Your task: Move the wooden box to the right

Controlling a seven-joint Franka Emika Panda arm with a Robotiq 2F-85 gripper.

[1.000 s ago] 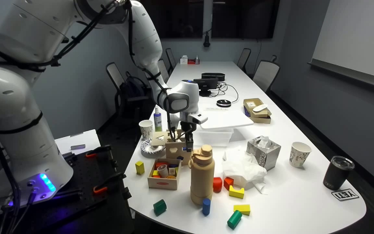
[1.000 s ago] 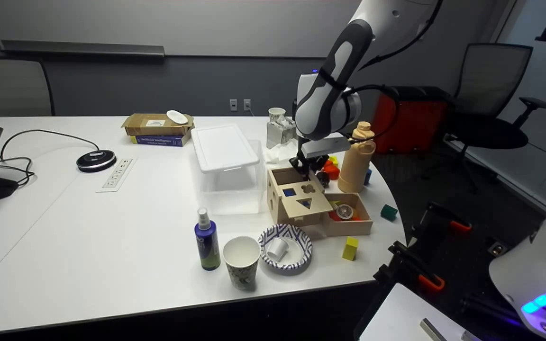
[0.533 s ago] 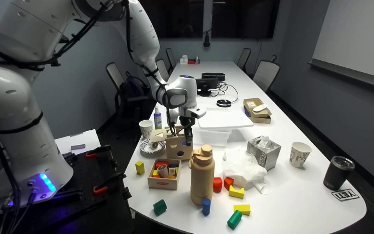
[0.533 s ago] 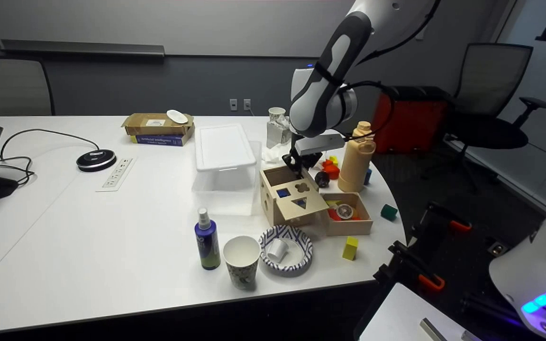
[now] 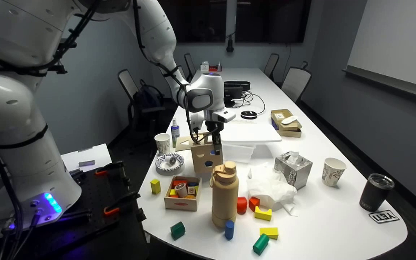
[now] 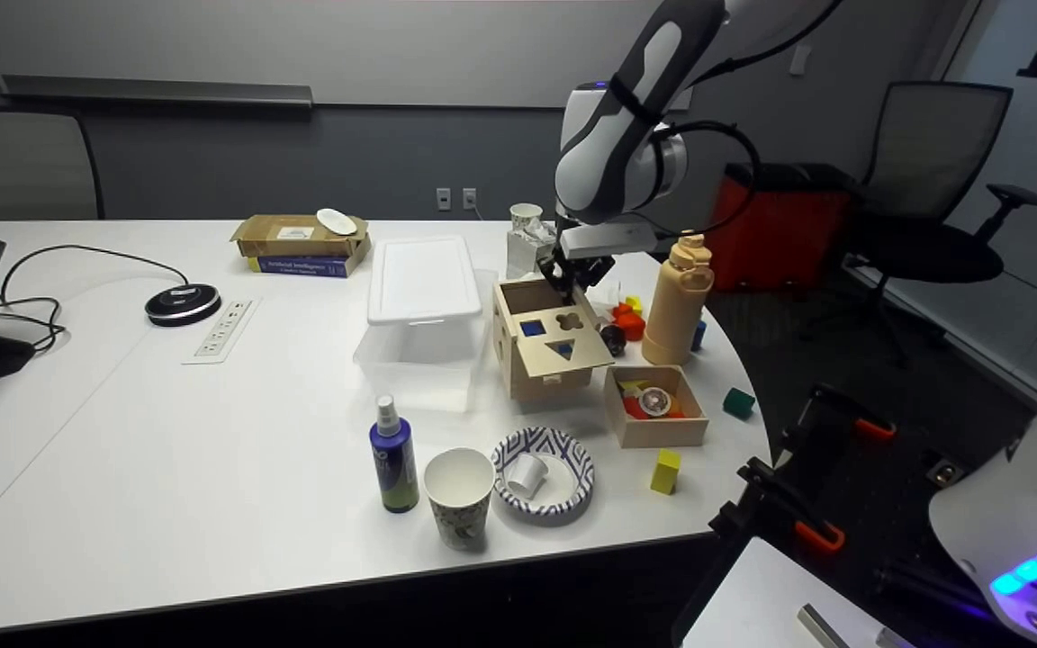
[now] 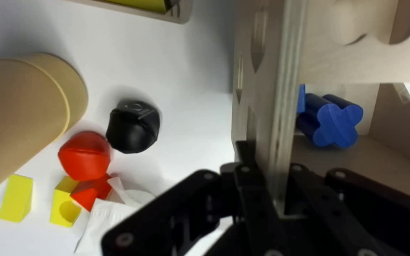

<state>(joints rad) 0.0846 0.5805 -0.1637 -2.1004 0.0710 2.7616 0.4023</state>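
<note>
The wooden box (image 5: 199, 162) was held by the black gripper (image 7: 272, 163), at the left part of the white table (image 5: 316, 224) in an exterior view. The jaws were pinching one wall (image 7: 284, 124) of the box, with one finger (image 7: 245, 153) outside it and one inside. It was hard to tell if the bottom of the box touched the table. The box's lid (image 6: 590, 340) had shapes cut out of it and stuck out past the near side of the box in an exterior view, and part of the top was uncovered. A blue flower-shaped block (image 7: 336, 124) was inside the box in the wrist view. In an exterior view, a see-through tub (image 6: 419, 378) with a white cover (image 6: 424, 283) was just to the left of the box, and a blue-patterned plate (image 6: 582, 468) was nearer, with a little white tube (image 6: 527, 474) lying in it. In an exterior view, a low wooden tray (image 5: 173, 205) of red and yellow blocks (image 5: 173, 192) was a bit nearer and to the left of the box, and a tall tan bottle (image 5: 224, 202) stood up straight, nearer and a bit to the right.
</note>
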